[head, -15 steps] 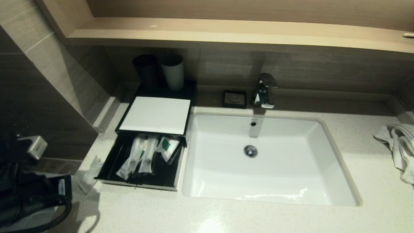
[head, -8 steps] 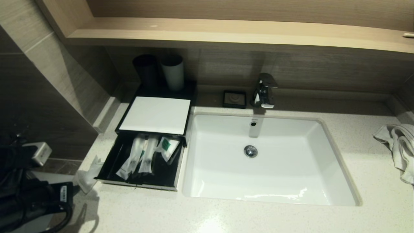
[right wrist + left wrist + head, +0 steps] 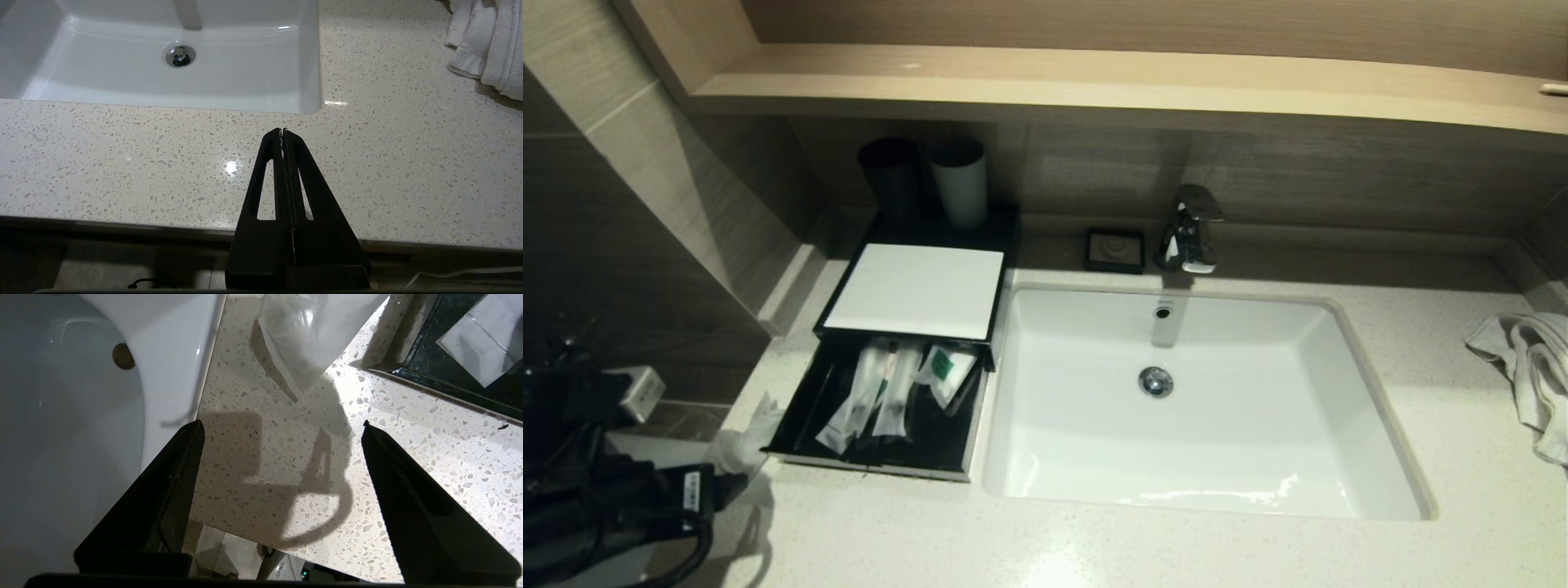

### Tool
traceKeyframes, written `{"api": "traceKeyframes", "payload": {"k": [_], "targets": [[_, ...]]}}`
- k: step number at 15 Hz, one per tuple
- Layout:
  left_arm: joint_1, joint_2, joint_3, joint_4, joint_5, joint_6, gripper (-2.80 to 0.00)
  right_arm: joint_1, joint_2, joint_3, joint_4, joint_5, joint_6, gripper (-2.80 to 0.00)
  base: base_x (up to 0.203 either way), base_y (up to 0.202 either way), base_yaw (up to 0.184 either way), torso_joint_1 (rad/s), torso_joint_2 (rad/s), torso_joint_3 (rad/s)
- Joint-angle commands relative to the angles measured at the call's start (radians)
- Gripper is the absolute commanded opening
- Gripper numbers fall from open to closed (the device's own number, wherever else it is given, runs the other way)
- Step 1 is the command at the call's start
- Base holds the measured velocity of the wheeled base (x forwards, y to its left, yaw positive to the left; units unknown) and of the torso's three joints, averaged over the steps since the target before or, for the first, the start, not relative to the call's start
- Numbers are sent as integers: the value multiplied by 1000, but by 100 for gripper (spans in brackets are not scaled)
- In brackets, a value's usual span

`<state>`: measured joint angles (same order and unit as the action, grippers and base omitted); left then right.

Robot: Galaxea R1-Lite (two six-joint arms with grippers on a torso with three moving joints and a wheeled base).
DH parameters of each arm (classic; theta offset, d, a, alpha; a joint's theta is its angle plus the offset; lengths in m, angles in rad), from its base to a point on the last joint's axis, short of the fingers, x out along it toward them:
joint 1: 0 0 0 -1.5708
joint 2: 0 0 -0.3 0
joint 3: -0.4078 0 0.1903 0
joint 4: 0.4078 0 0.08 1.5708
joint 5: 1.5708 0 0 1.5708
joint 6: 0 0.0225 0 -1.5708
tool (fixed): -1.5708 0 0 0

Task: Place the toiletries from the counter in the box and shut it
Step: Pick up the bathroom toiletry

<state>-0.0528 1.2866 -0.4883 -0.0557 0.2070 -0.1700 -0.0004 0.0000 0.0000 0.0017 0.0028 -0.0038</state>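
A: Head view first. What lies where?

B: Black box (image 3: 907, 327) at the left of the sink (image 3: 1201, 408), drawer (image 3: 882, 416) pulled out toward the counter's front edge, three sachets (image 3: 882, 396) inside. One clear packet (image 3: 742, 437) outside on the speckled counter (image 3: 1094, 547), just beside the drawer's left wall, close to the counter's left edge. Left gripper (image 3: 715, 490) low at the left, near that packet. Bare counter in front of drawer and sink. Towel (image 3: 1527, 376) far right, well apart.

A: And from the left wrist?

B: Left gripper (image 3: 282, 428) spread wide, nothing between the fingers (image 3: 171, 486), poised over the counter. Packet (image 3: 310, 330) ahead of the tips, not touched. Drawer corner (image 3: 433, 375) to one side with a sachet (image 3: 482, 339) in it; a white rounded fixture (image 3: 73, 416) beyond the counter's edge on the other.

A: Right wrist?

B: Right gripper (image 3: 282, 131) pressed together, empty, hanging over the counter's front strip near the sink's corner (image 3: 310, 102). Open counter all round; towel (image 3: 486, 45) off at the far side.
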Motion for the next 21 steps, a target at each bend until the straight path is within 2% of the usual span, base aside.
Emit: {"api": "traceKeyframes", "payload": {"k": [1, 5, 15, 21], "targets": [[21, 15, -4, -2, 2, -1, 0, 0, 0, 0, 0, 0, -1, -280, 0, 0, 0, 0, 0, 0], [57, 48, -7, -38, 0, -2, 0, -1, 0, 0, 0, 0, -1, -280, 0, 0, 0, 0, 0, 0], [59, 189, -22, -187, -8, 11, 0, 0, 0, 0, 0, 0, -1, -280, 0, 0, 0, 0, 0, 0], [59, 224, -41, -227, -9, 10, 0, 0, 0, 0, 0, 0, -1, -280, 0, 0, 0, 0, 0, 0]]}}
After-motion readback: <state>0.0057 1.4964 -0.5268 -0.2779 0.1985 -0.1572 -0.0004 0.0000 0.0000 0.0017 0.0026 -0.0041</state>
